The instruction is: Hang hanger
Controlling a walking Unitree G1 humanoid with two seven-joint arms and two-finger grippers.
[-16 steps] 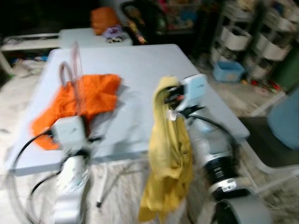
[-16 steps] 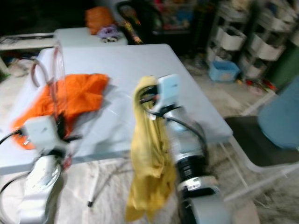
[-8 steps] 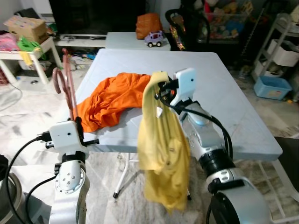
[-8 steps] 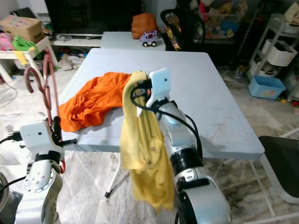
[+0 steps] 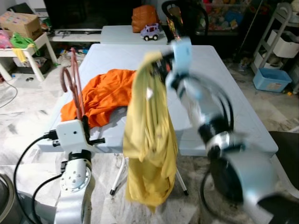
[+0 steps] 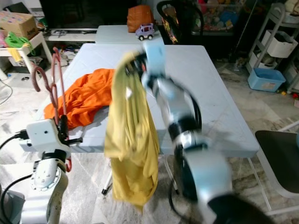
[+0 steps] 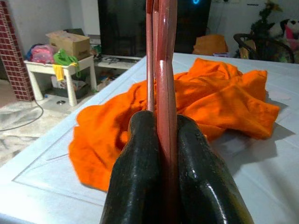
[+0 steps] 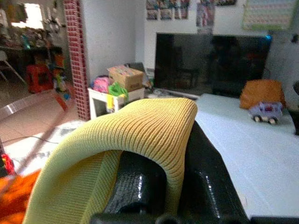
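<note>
— What does the left gripper [image 7: 161, 154] have?

— Its two black fingers [image 7: 138, 168] are closed tight on the body of a red hanger [image 5: 74, 88]. The hanger stands upright from the grip, hook out to the left, just off the table's [image 5: 224, 88] left edge, near its front left corner.

— And the right gripper [image 8: 161, 182]?

— Raised over the table's middle, blurred in the head views. Its fingers pinch the ribbed collar of a yellow shirt [image 5: 148, 140], which drapes over them and hangs down past the table's front edge toward the floor.

— What lies on the table?

— An orange garment [image 5: 105, 95], crumpled near the left edge, its cloth reaching the front left corner. It is close behind the hanger; I cannot tell whether they touch.

— Beyond that?

— A second, smaller table [image 5: 121, 33] past the far edge carries an orange bag [image 5: 144, 16] and a toy car [image 5: 151, 31]. A dark television [image 8: 210, 63] stands behind. A cardboard box [image 5: 19, 22] sits on a low white table to the left.

— Any writing legible?

— None; print on the box is too small to read.
</note>
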